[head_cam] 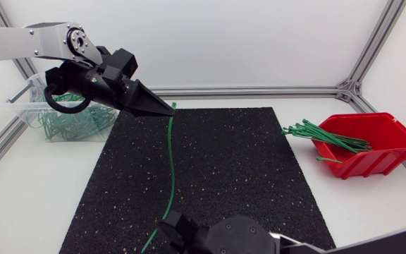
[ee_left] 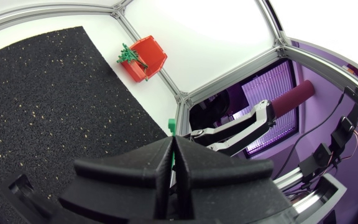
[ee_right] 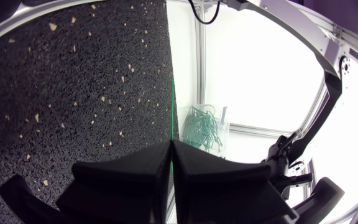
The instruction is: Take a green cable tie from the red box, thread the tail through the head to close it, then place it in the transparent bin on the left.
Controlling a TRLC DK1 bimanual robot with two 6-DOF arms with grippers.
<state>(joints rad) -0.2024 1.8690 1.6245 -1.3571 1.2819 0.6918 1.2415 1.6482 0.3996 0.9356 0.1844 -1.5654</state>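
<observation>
Gripping tie (head_cam: 171, 162) (left gripper (head_cam: 166, 111), right gripper (head_cam: 169, 224))

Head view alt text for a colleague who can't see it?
A green cable tie is stretched over the black mat, the left gripper shut on its far end and the right gripper shut near its other end. The red box of ties sits at right, the transparent bin at left.

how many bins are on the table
2: the red box on the right, green ties sticking out, and the transparent bin on the left.
</observation>
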